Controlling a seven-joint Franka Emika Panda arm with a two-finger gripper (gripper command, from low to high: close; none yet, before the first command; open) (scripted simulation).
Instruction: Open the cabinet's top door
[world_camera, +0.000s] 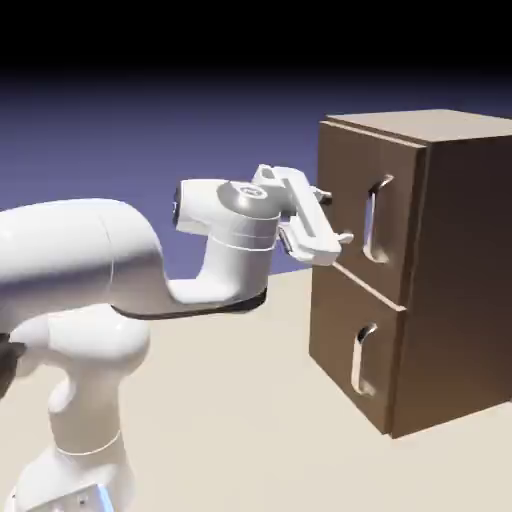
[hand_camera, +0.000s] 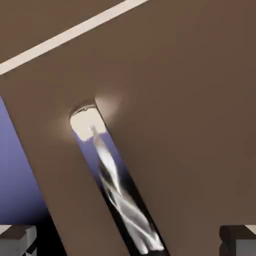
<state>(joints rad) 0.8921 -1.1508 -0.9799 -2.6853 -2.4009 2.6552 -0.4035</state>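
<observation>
The dark-brown cabinet stands at the exterior view's right. Its top door lies flat against the front and carries a curved vertical silver handle. My gripper is open, level with that handle and a short way in front of the door, touching nothing. In the hand view the top door fills the picture and the handle runs on a slant from the middle down to the bottom edge. It sits between my two grey fingertips, which stand wide apart in the bottom corners, with my gripper holding nothing.
Below the top door sits a shorter lower panel with its own silver handle. My white arm rises from the lower left over the beige table. A pale line crosses the wood in the hand view.
</observation>
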